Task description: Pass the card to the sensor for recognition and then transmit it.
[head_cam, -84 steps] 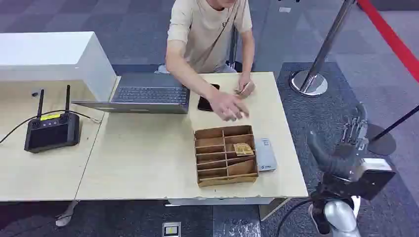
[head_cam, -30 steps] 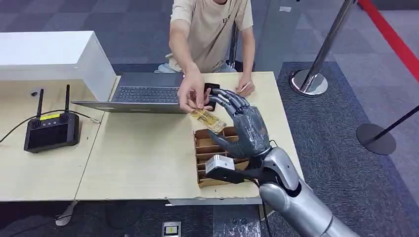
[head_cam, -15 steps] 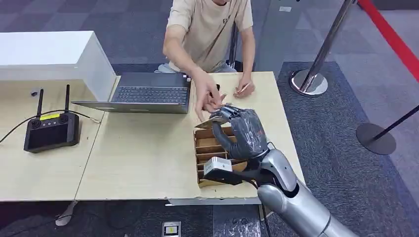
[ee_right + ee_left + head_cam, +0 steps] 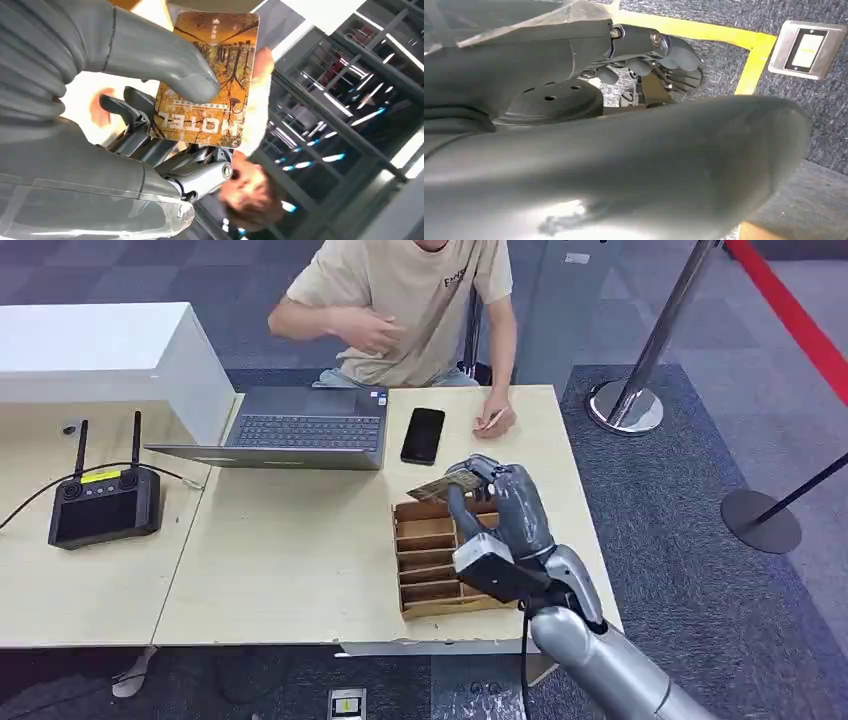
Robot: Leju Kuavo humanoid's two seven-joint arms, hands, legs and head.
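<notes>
Holding the card (image 4: 446,485) is your right hand (image 4: 505,502): thumb on one face, fingers (image 4: 131,131) behind the other, so the card is pinched and lifted clear of the table (image 4: 280,550). From the head view the card lies nearly flat, just above the far edge of the box (image 4: 425,560), which sits near the table's right front corner. Right wrist view confirms the grip: thumb (image 4: 165,65) pressed on the printed orange face, the word HOTEL readable, about half the card sticking out past the thumb tip. Your left hand (image 4: 659,55) appears at the end of the hanging arm in its own wrist view, above grey carpet and a yellow floor stripe (image 4: 704,35); whether its fingers are spread or curled, you cannot tell. Across the table a person (image 4: 410,300) sits with one hand raised to the chest and the other resting on the far table edge. Phone (image 4: 423,435) lies face up beside the laptop (image 4: 290,430), apart from the box. A black controller (image 4: 105,502) sits far left.
</notes>
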